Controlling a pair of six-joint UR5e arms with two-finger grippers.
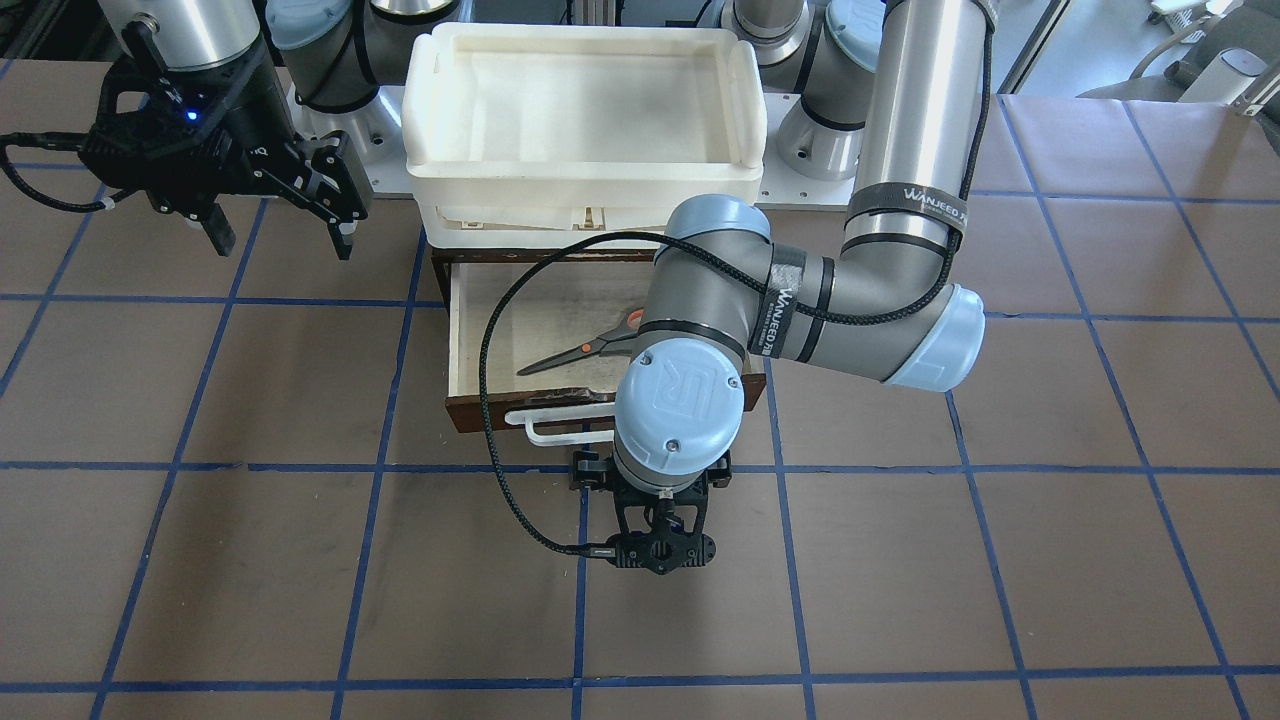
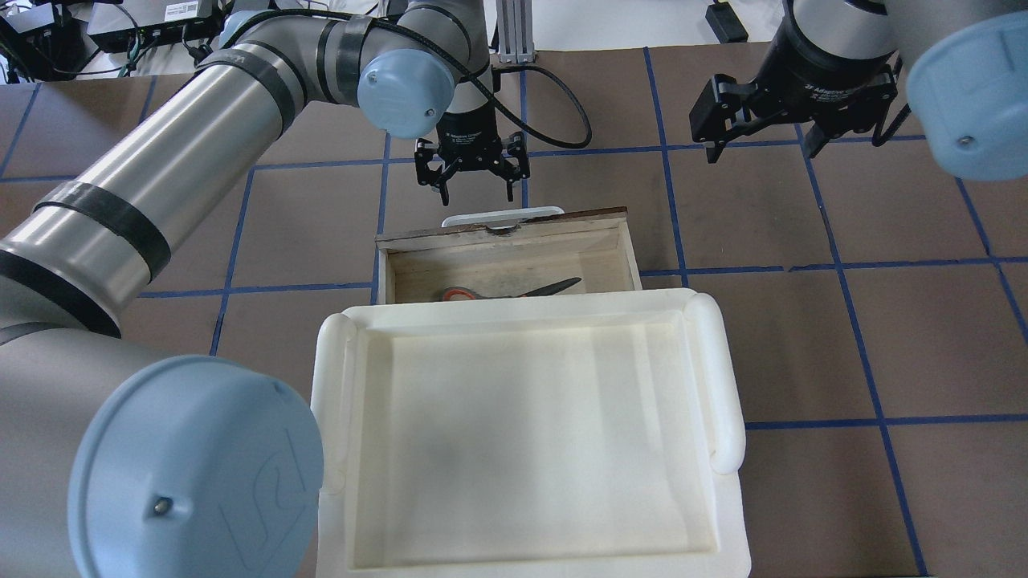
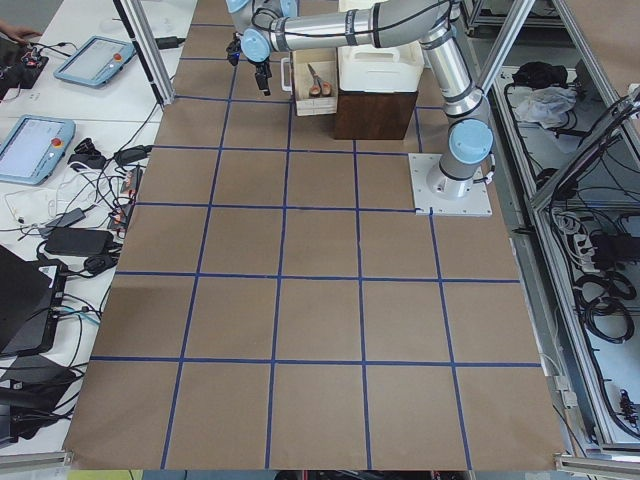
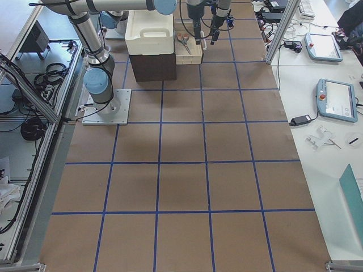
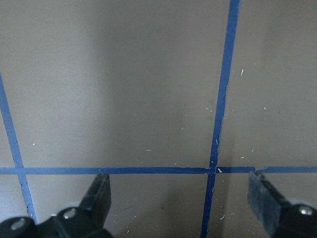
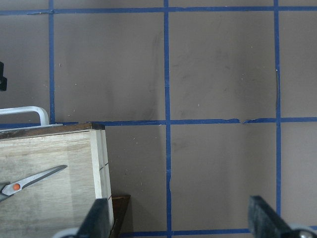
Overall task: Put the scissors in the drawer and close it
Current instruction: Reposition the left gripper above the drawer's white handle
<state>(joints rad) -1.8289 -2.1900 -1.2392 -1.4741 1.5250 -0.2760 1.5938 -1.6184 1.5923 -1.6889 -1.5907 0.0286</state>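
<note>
The left arm is reaching in from the left side of the overhead view. Its left gripper (image 2: 476,194) is hanging over the table (image 2: 803,337) just beyond the drawer's white bar handle (image 2: 502,215). Its fingers (image 5: 99,196) are standing spread wide with only bare brown surface and blue tape lines showing between them, so it is grasping nothing. It seems to be sitting clear of the handle, though the wrist is hiding that gap in the front-facing view.

In the middle, the drawer (image 2: 502,229) is standing open, jutting out from under the white bin (image 2: 727,385). The scissors (image 2: 514,291) are lying flat on its pale plywood floor. Their blades are pointing toward the robot's right, and their orange-and-grey handles are partly tucked behind the bin's rim in the overhead view.

Further right, the right gripper (image 2: 763,148) is hovering above the table, well apart from the drawer. Its fingers are also splayed apart and holding nothing.
</note>
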